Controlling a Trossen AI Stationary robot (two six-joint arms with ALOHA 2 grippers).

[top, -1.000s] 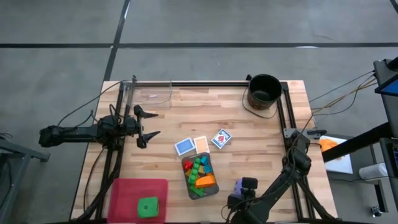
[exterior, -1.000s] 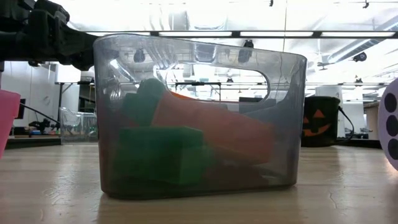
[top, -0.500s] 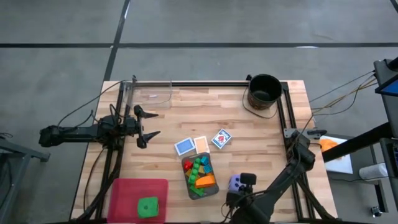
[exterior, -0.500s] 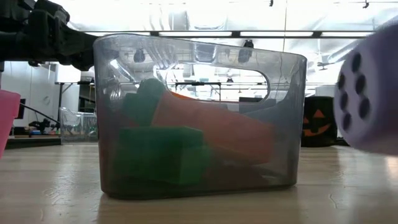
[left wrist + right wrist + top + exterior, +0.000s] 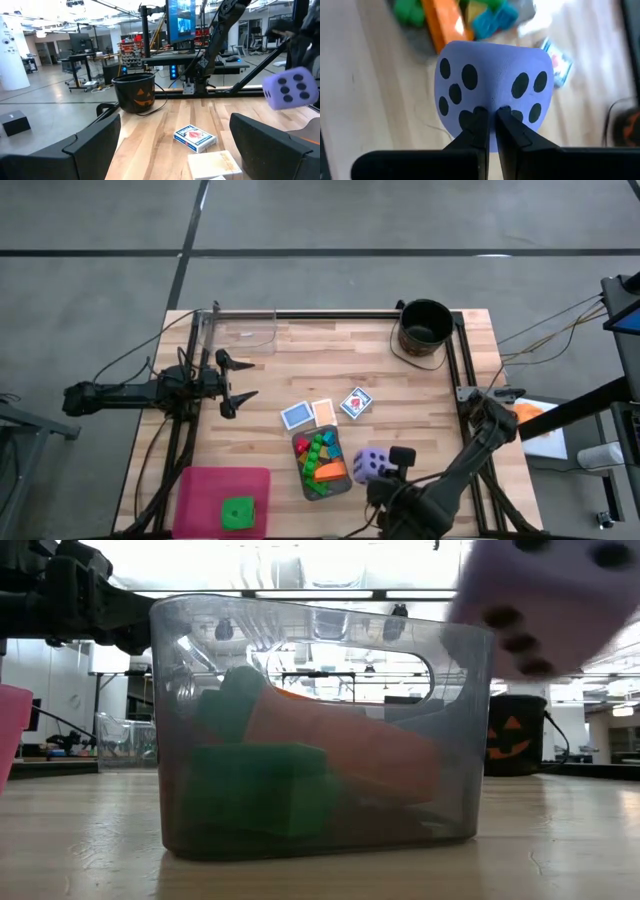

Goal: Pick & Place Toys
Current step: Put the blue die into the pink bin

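My right gripper is shut on the purple die, which hangs in the air just right of the grey tray. The tray holds green, orange, red, yellow and blue blocks. In the low view the die is above the tray's rim. Three cards lie flat on the table beyond the tray. A green die sits in an open pink box. My left gripper waits open at the table's left. My right gripper pinches the purple die at the edge between two of its spotted faces, between the two fingertips, which stand almost together. The fingers come from the table's right side, slanting down. The die is lifted clear of the table.
A black round bucket stands at the far right corner. A clear container stands at the far left. Black rails run along the table's sides.
My right gripper has risen with the purple die and carried it toward the table's left and far edge, up to the tray's right side. The die went from table height to above the tray's rim and has turned a little.
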